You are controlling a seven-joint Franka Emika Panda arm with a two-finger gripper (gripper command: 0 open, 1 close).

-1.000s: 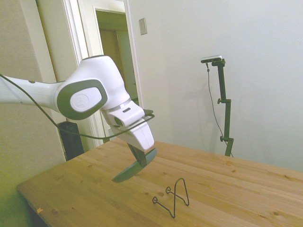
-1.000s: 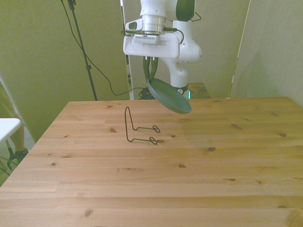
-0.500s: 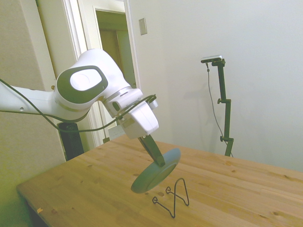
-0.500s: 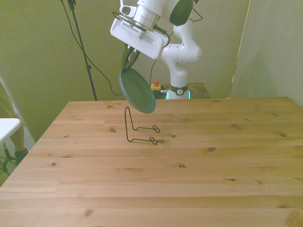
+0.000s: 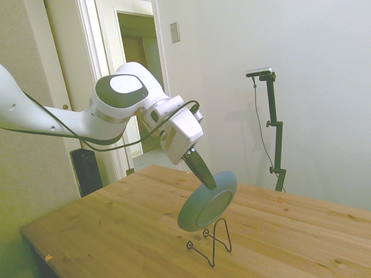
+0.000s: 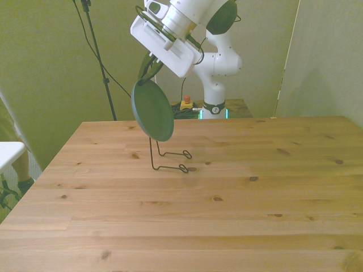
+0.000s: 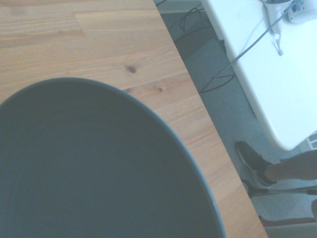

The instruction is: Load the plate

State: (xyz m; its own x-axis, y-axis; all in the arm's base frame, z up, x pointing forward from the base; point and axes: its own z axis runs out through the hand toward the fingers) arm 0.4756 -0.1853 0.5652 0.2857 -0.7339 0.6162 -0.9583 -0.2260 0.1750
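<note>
Grey-green and matte, the plate (image 5: 207,201) hangs in the air in the side view, a shallow round disc with a raised rim, tilted steeply on edge so its plain underside faces the camera. Its upper rim is pinched between the dark fingers (image 5: 200,168) of the gripper (image 5: 210,183), which slant down from the white, smooth-shelled arm. Just below its lower edge stands a thin black wire stand (image 5: 210,242), bent into a looped upright with two feet on the pale, knotty wooden counter (image 5: 104,231); whether plate and wire touch is not clear from here. In the front view the plate (image 6: 152,110) shows its darker hollow face, nearly vertical, above and overlapping the upright loop of the wire stand (image 6: 168,156), toward the front view's left of the counter (image 6: 227,215); the gripper (image 6: 146,76) is closed on the plate's top edge. In the wrist view the plate (image 7: 94,173) fills the lower left of the picture as a smooth dark curve, with the counter's (image 7: 99,44) grain and edge beyond it, a white tabletop (image 7: 257,74) and a person's shoe (image 7: 252,159) on the floor.
</note>
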